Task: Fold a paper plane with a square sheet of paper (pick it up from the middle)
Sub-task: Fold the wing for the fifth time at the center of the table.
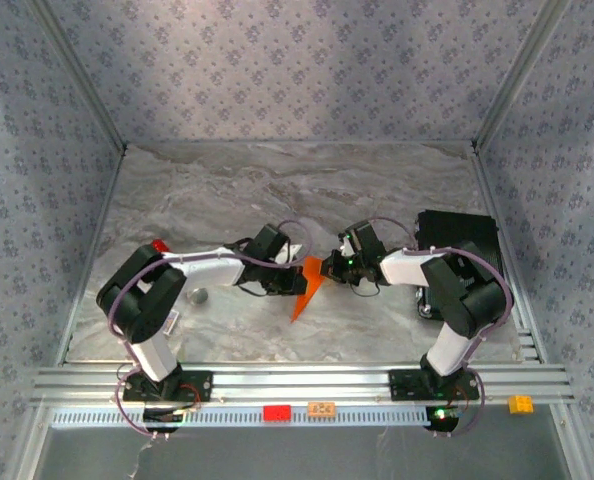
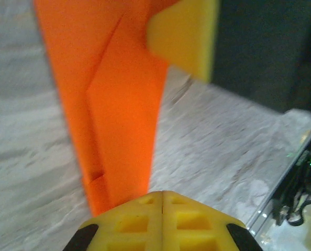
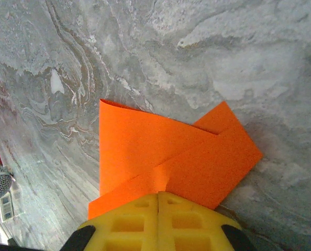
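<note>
On the marbled worktop (image 1: 277, 180), the paper (image 1: 303, 295) points toward six o'clock, pinched by our right tool (image 3: 158, 201) at three, with our left tool shut and empty at nine; mid-fold, we judge, needing aligned creasing.

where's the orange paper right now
Top view, centre: the orange paper is between the left gripper and the right gripper, pinched by the right one only.
</note>
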Controlling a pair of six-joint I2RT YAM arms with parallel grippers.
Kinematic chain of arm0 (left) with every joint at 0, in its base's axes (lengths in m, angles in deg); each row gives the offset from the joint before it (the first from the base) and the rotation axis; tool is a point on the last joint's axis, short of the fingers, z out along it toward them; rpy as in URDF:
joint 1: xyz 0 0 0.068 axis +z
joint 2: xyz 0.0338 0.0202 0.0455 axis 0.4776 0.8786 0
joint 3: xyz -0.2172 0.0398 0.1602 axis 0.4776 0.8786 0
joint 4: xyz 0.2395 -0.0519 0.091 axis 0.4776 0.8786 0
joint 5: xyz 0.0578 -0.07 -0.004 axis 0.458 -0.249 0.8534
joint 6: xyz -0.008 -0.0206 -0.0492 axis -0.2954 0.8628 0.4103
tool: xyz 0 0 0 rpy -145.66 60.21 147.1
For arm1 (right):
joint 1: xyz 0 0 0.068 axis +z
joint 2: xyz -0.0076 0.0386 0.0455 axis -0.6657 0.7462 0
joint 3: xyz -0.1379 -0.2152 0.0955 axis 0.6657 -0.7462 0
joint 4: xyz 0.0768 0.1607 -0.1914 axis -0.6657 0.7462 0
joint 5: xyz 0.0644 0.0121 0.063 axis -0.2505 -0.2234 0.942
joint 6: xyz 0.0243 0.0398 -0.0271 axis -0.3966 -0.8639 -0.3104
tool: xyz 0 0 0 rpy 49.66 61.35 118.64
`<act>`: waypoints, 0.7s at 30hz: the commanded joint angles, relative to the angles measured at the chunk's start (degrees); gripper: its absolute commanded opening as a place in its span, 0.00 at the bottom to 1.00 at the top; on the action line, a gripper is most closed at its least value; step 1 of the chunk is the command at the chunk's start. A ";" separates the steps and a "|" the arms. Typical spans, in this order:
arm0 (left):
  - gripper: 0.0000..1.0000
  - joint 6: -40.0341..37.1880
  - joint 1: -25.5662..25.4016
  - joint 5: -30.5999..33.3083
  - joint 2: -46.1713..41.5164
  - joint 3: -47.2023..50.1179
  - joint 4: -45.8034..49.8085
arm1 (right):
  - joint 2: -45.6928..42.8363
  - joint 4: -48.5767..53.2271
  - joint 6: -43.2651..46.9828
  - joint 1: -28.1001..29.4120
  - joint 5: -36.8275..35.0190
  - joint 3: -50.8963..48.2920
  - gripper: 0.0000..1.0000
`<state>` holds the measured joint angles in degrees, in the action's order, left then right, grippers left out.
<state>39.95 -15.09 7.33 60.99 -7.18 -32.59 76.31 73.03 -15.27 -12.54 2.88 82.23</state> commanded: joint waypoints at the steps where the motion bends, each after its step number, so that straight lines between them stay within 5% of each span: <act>1: 0.04 2.33 -0.58 -2.11 1.07 -2.89 -1.32 | 1.27 3.80 -0.28 0.32 -3.81 -1.72 0.03; 11: 0.04 1.13 -2.49 -1.95 10.74 -7.92 1.51 | 1.01 2.84 -1.13 0.43 -4.24 -2.96 0.03; 21: 0.04 1.15 -3.77 -2.70 7.95 0.68 2.48 | 1.05 3.44 -0.94 -0.19 -5.36 -3.62 0.03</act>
<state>41.69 -17.49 5.96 70.24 -10.50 -36.46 75.99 70.65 -15.77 -12.44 2.55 80.78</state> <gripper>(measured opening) 0.043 0.066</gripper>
